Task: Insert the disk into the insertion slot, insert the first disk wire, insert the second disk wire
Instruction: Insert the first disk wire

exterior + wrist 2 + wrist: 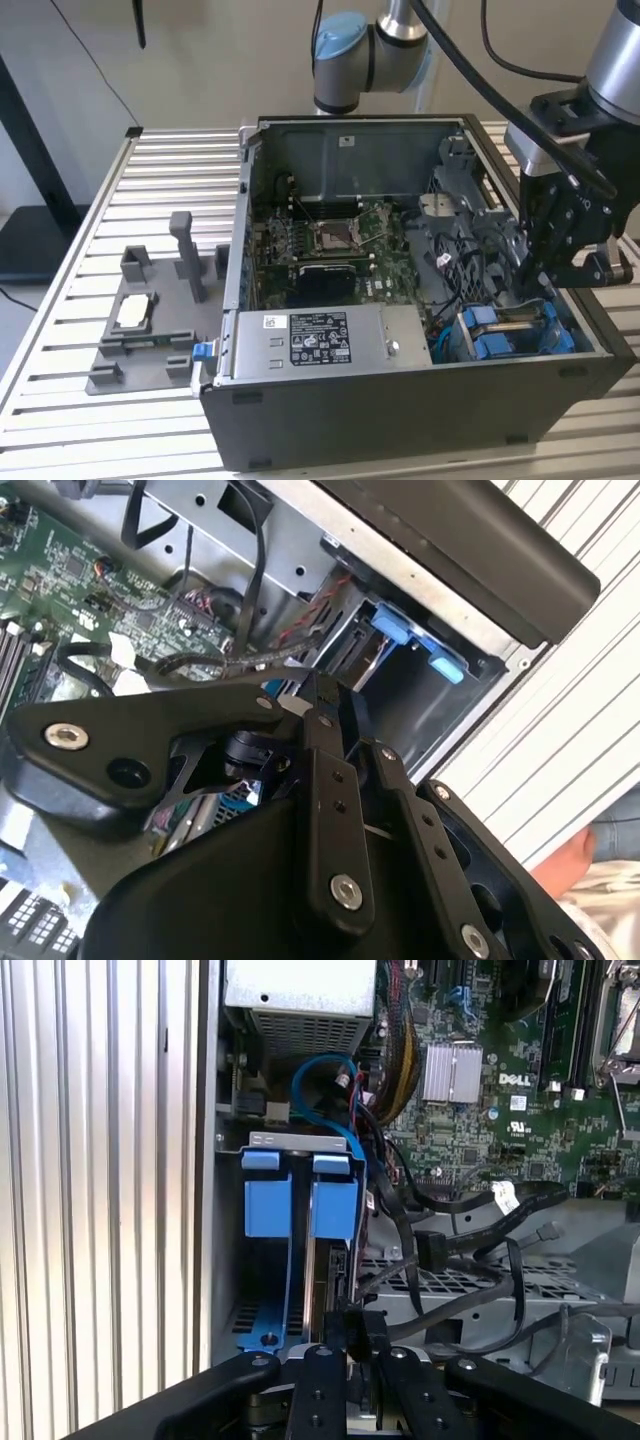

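Disk (320, 1278) in the insertion slot (290, 1141), just below the tool (352, 1332)

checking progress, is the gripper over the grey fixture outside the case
No, the gripper hangs over the insertion slot inside the computer case.

Ribbed bare-metal table (170, 160); insertion slot (270, 1280) with smooth blue plastic tabs (268, 1205); matt grey case (400, 420).

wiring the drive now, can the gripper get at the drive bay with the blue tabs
Probably yes: the gripper sits right at the drive bay's open end, and the black cables lie beside it toward the circuit board, not across the opening.
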Robot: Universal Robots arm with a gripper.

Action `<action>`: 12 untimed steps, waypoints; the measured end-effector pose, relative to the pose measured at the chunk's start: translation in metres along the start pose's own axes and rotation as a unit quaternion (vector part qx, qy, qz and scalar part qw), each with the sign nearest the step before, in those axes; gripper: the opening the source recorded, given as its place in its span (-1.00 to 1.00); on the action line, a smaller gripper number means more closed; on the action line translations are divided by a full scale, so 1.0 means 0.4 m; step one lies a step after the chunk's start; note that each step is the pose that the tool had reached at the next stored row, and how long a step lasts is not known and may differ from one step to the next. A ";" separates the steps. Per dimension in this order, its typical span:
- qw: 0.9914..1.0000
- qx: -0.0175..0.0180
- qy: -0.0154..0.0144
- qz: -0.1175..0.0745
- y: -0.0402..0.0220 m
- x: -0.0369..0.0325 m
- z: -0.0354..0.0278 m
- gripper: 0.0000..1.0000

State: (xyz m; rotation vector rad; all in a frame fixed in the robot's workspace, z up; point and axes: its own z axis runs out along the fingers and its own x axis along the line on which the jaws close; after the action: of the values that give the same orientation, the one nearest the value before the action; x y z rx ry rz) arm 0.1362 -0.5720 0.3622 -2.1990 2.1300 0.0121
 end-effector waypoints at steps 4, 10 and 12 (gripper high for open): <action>1.000 -0.001 -0.001 0.000 -0.004 0.001 0.004 -0.62; 1.000 -0.001 -0.009 0.004 -0.011 0.006 0.018 -0.62; 1.000 -0.001 -0.012 0.006 -0.014 0.008 0.022 -0.62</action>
State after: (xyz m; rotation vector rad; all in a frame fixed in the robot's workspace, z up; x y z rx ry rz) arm 0.1422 -0.5745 0.3537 -2.1770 2.1308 0.0405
